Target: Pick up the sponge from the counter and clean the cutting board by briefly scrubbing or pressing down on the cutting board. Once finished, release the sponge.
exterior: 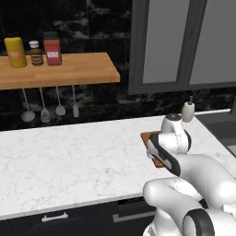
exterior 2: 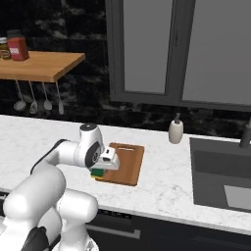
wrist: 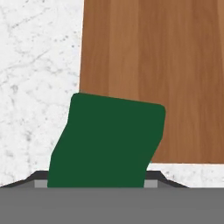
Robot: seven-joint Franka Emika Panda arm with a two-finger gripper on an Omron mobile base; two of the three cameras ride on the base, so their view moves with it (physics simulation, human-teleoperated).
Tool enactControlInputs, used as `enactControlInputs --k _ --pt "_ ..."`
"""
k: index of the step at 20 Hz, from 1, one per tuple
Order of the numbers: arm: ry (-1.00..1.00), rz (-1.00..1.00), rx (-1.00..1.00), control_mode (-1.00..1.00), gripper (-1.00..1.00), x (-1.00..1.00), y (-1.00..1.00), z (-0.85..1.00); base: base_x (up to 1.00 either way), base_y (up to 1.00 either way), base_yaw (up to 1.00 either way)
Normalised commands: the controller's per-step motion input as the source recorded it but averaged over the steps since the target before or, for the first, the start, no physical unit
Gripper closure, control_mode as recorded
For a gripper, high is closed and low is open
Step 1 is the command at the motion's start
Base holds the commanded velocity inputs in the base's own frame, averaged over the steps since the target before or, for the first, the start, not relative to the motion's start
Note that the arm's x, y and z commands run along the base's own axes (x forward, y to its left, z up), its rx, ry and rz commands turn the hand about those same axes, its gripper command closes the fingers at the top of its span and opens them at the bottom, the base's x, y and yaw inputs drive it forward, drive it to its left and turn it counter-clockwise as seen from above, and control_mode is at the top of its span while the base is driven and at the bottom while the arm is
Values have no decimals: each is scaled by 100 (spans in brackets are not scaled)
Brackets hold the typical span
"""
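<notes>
My gripper [exterior 2: 100, 169] is shut on the sponge [exterior 2: 98, 173], low over the near left corner of the cutting board [exterior 2: 128, 164]. The hand view looks down on the sponge's dark green top [wrist: 107, 140], which covers my fingertips. It overlaps the reddish-brown cutting board [wrist: 153, 65] at that corner and partly hangs over the white marble counter [wrist: 39, 65]. From the left base view, my arm covers most of the cutting board [exterior: 147, 137]. Whether the sponge touches the board I cannot tell.
A soap dispenser [exterior 2: 175, 131] stands behind the board, with a dark sink [exterior 2: 220, 176] to its right. A wooden wall shelf [exterior: 60, 69] with jars hangs at the far left, utensils [exterior: 46, 108] dangling beneath it. Open counter [exterior: 69, 156] stretches left of the board.
</notes>
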Motion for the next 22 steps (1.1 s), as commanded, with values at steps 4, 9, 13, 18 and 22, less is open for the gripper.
enactControlInputs --k 4,9,13,18,22 --pt "0 0 0 -100 100 29 0 -46 0 0 0" --pt "-1 0 0 -100 100 40 0 -33 0 0 0" --pt "-1 -1 3 -100 100 26 0 -69 0 0 0" --pt "-2 0 2 -100 100 36 0 -48 0 0 0" --pt "-10 0 0 -100 100 28 0 -14 0 0 0"
